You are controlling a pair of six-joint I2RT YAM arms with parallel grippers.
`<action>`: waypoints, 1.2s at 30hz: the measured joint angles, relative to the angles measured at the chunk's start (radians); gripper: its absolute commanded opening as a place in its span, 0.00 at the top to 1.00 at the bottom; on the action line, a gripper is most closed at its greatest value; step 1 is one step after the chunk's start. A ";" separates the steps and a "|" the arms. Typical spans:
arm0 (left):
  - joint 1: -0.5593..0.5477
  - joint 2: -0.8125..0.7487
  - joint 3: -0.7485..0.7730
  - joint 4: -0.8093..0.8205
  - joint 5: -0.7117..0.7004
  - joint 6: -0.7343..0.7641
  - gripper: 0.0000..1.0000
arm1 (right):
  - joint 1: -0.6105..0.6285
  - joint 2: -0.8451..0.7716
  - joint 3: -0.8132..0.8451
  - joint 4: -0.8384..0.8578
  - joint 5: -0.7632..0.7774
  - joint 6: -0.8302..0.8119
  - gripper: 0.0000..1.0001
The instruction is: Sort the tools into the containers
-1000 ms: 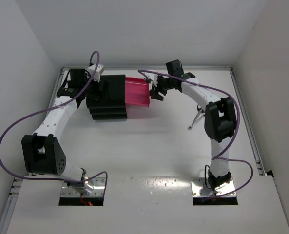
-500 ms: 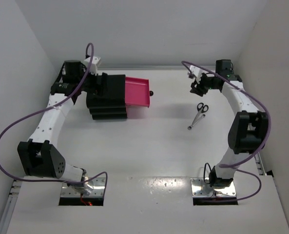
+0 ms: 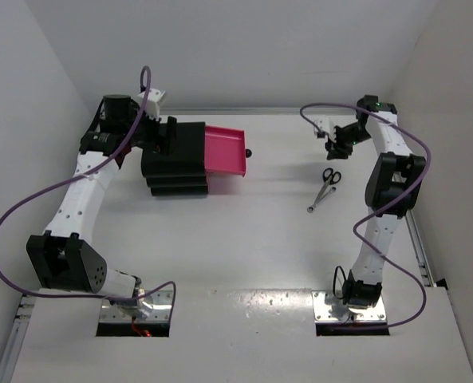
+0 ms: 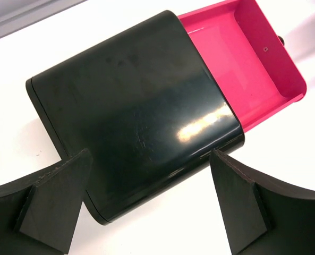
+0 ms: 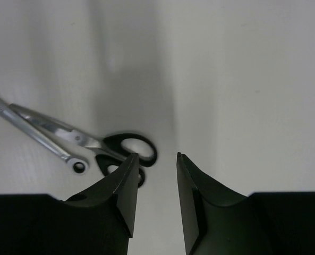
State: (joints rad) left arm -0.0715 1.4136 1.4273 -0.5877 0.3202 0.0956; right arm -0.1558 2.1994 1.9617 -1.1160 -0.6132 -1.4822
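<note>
Scissors with black handles (image 3: 331, 176) lie on the white table at the back right, and a slim silver wrench (image 3: 316, 203) lies alongside their blades. In the right wrist view the scissors (image 5: 67, 133) and the wrench (image 5: 40, 139) sit left of my fingers. My right gripper (image 3: 334, 144) (image 5: 157, 155) hovers just beyond the handles, open by a narrow gap with nothing between its fingers. The black cabinet (image 3: 175, 155) (image 4: 130, 106) has its top pink drawer (image 3: 224, 150) (image 4: 237, 58) pulled out and empty. My left gripper (image 3: 166, 136) (image 4: 151, 154) stands open above the cabinet's back.
The drawer's black knob (image 3: 247, 152) points toward the right arm. White walls close in the table on the left, back and right. A purple cable loops off each arm.
My right arm swung away from the pink drawer to the back right, above the scissors, and its jaws narrowed. My left arm shifted slightly back over the cabinet.
</note>
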 measured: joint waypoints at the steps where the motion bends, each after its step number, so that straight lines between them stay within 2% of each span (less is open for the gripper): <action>1: 0.000 0.000 0.000 -0.003 0.000 0.000 0.01 | 0.000 0.000 -0.038 0.000 0.014 -0.017 0.65; 4: 0.000 0.000 0.000 -0.004 0.000 0.000 0.01 | 0.000 0.013 -0.082 -0.031 0.063 -0.056 0.65; 7: 0.000 0.000 -0.004 -0.003 0.000 0.000 0.01 | 0.000 0.055 -0.010 -0.071 0.098 -0.068 0.64; 13: 0.000 0.000 -0.024 0.003 -0.003 -0.001 0.01 | 0.000 0.074 -0.022 -0.029 0.143 -0.001 0.65; 22: 0.000 0.009 -0.032 0.006 -0.006 -0.007 0.01 | 0.000 0.147 -0.027 -0.013 0.130 0.118 0.65; 36: 0.000 0.018 -0.032 0.008 -0.023 -0.007 0.01 | -0.001 0.180 -0.010 0.056 0.128 0.159 0.65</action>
State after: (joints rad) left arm -0.0715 1.4311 1.3952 -0.5800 0.2970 0.0887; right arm -0.1566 2.3791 1.9522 -1.0599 -0.4854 -1.3235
